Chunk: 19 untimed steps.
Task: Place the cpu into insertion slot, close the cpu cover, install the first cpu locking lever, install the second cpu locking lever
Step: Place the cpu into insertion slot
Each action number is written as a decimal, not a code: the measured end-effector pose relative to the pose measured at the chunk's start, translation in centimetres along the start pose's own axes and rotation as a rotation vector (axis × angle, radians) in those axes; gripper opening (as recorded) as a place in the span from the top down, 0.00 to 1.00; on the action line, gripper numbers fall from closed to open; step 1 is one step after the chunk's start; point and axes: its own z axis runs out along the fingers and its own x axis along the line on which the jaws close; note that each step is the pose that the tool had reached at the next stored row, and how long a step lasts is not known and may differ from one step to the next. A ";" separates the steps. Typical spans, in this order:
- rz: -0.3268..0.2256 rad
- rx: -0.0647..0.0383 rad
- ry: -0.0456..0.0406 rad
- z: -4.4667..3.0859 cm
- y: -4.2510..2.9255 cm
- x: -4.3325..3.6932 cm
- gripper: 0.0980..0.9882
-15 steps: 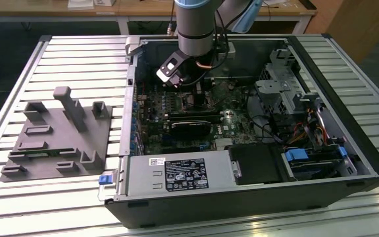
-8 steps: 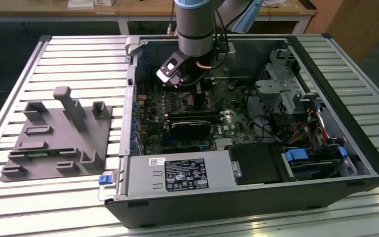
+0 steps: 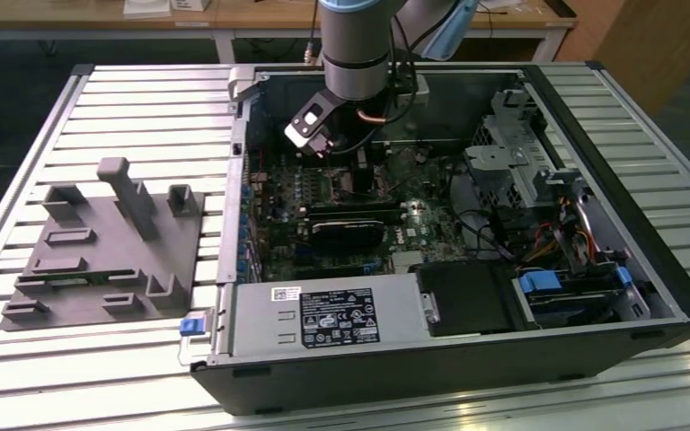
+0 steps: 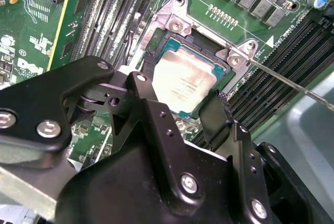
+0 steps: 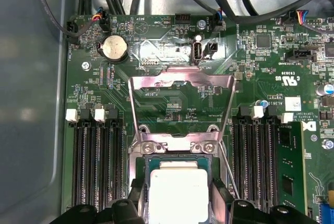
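So the gripper [image 4: 181, 91] is open over the cpu [image 4: 188, 75], chip squared up and sitting down in the insertion slot [image 5: 175, 148]. The cpu cover [image 5: 180, 81] stands flipped open at the slot's hinge edge.

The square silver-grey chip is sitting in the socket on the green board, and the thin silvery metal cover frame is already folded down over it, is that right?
No. The square silver-grey cpu does sit in the silvery-rimmed insertion slot on the green circuit board, but the thin silvery cpu cover is not folded down: the first wrist view shows it swung open, clear of the chip.
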 end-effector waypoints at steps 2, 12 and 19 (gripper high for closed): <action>0.000 0.000 0.0000 -0.01 0.00 0.00 0.42; 0.000 0.000 0.0000 -0.51 0.04 0.00 0.42; 0.000 0.000 0.0001 -1.07 0.09 0.00 0.42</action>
